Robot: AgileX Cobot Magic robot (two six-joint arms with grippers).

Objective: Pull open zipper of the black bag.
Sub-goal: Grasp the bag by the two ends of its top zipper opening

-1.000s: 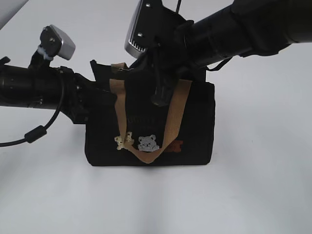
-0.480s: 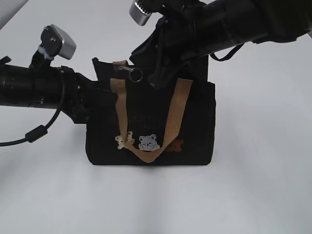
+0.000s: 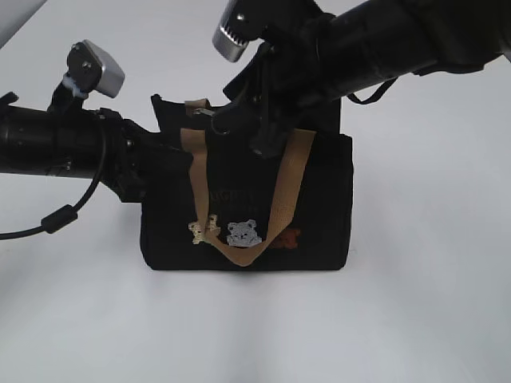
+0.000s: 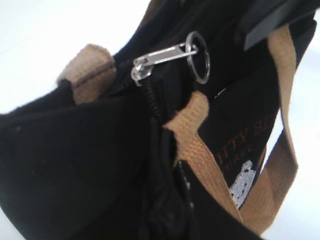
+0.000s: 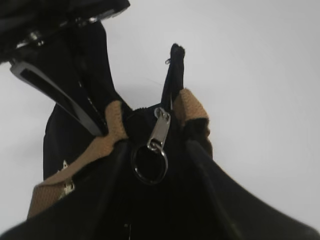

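Note:
The black bag [image 3: 319, 207] stands upright on the white table, its tan handles [image 3: 281, 191] hanging down the front. My left gripper [image 3: 153, 169] is shut on the fabric at the bag's left end; in the left wrist view the fabric hides most of its fingers [image 4: 183, 189]. The zipper's grey metal pull tab [image 5: 160, 128] lies at that left end of the dark zip line [image 4: 150, 97], with its silver ring [image 5: 149, 164] hanging free. My right gripper [image 5: 156, 167] hovers over the ring, open, one dark finger on each side without touching it.
The right arm [image 3: 375, 48] reaches in from the upper right across the bag's top. The left arm [image 3: 48, 140] lies level from the left edge, its cable [image 3: 60, 215] looping below. Bare white table [image 3: 255, 335] surrounds the bag.
My right gripper lifted off the pull tab, leaving tab and ring lying free. It hovers over the ring with its jaws now apart. Left arm and bag have not moved.

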